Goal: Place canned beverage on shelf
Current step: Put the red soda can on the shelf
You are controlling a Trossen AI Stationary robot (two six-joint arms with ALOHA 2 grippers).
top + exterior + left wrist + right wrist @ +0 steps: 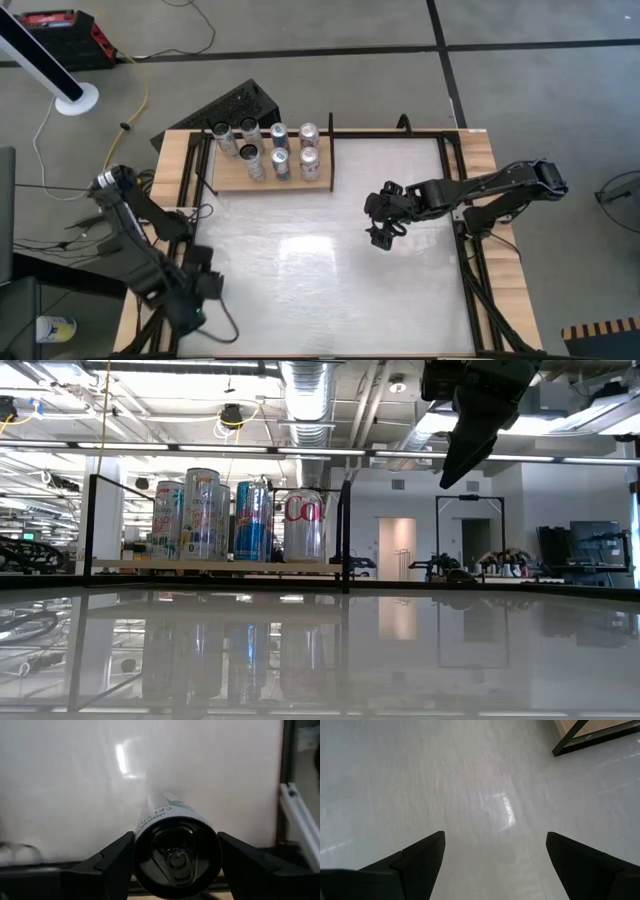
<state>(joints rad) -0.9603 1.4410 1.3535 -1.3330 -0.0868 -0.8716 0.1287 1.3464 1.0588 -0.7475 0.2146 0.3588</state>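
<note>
The shelf point(225, 181) is a wood-grain panel with black rails at the table's far left, and it also shows in the low view point(210, 565). Several cans point(280, 150) stand upright on it. My left gripper point(203, 292) is at the table's near left corner, shut on a white can with green print and a black top point(176, 857). My right gripper point(383, 232) hangs open and empty above the table's middle right, fingers pointing down point(492, 865). It shows high up in the low view point(465, 450). My left gripper pinches the can between its two fingers point(117, 857), on opposite sides of the wall just below the top rim point(140, 831). The can lies along the fingers, its top with the pull tab facing the wrist and its bottom end pointing away toward the white table. Whether it touches the table, I cannot tell.
Black frame rails point(470, 260) run along the table's side edges. A black perforated box point(235, 105) sits behind the shelf. The shelf's corner shows in the right wrist view point(580, 732). The white tabletop's middle and near part point(300, 270) is free room.
</note>
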